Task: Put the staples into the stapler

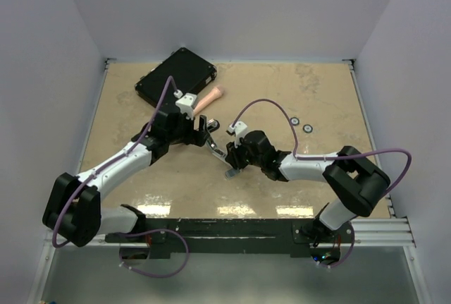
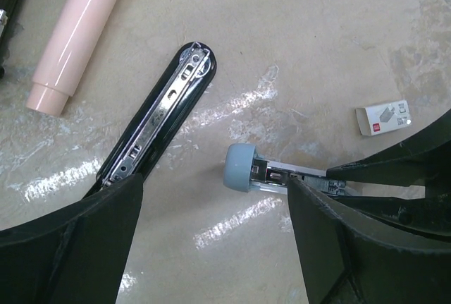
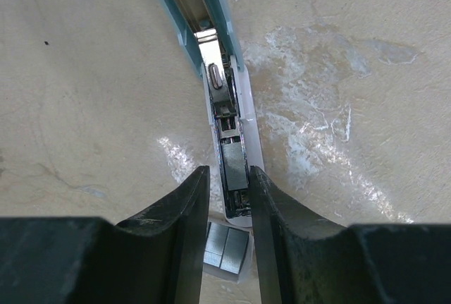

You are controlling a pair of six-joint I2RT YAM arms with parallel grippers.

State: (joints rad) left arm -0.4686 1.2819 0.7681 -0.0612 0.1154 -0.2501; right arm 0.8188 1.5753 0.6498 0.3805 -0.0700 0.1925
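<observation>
A pale blue stapler (image 3: 211, 29) lies open on the table, its metal magazine facing up. The staples (image 3: 232, 165), a short grey ribbed strip, lie in the magazine channel. My right gripper (image 3: 229, 173) straddles the magazine, its jaws a narrow gap apart and not touching the strip. More grey staple blocks (image 3: 227, 247) lie on a white piece just below the stapler's end. My left gripper (image 2: 211, 184) is wide open and empty, above the table beside the stapler's rounded blue end (image 2: 243, 168). From above, both grippers, left (image 1: 204, 135) and right (image 1: 231, 161), meet mid-table.
A black stapler (image 2: 158, 117) lies open left of the blue one. A pink tube (image 2: 77, 32) lies beyond it. A small white box (image 2: 382, 117) sits to the right. A black case (image 1: 176, 78) is at the back left. Two small black rings (image 1: 301, 125) lie at the right.
</observation>
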